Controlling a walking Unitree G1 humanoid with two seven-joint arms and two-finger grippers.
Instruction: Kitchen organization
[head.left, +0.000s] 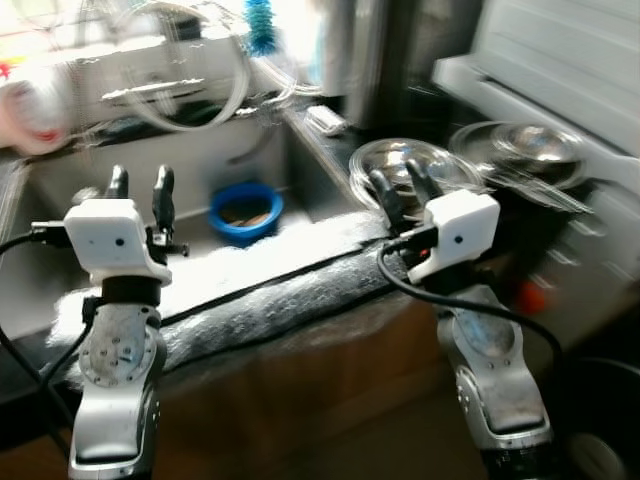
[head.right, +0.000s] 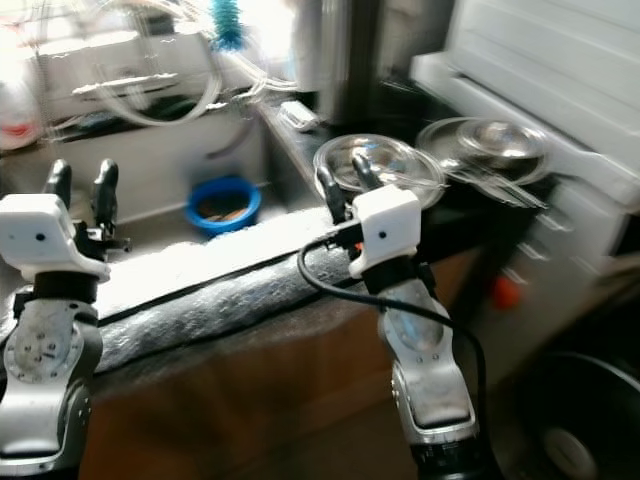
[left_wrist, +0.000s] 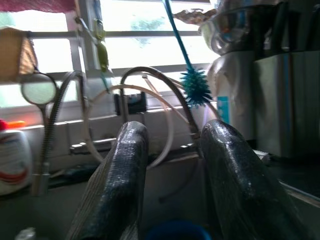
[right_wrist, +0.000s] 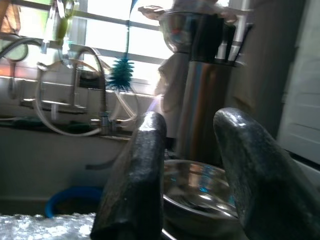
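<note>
A blue bowl (head.left: 245, 211) sits in the sink (head.left: 130, 180), holding something brownish. My left gripper (head.left: 140, 186) is raised over the sink's near edge, open and empty, its fingers (left_wrist: 117, 185) aimed at the window wall. A steel bowl (head.left: 405, 165) rests on the counter to the right of the sink. My right gripper (head.left: 397, 186) hovers just in front of the steel bowl (right_wrist: 197, 192), open with nothing between its fingers (right_wrist: 137, 175). Steel bowls (head.left: 525, 150) lie further right.
A hose faucet (left_wrist: 160, 95) and a teal bottle brush (left_wrist: 195, 85) hang above the sink. A soap bottle (left_wrist: 12, 160) stands at the back left. A tall steel canister (right_wrist: 205, 105) rises behind the steel bowl. A grey mat (head.left: 270, 290) covers the counter's front edge. White appliance (head.left: 560, 60) at right.
</note>
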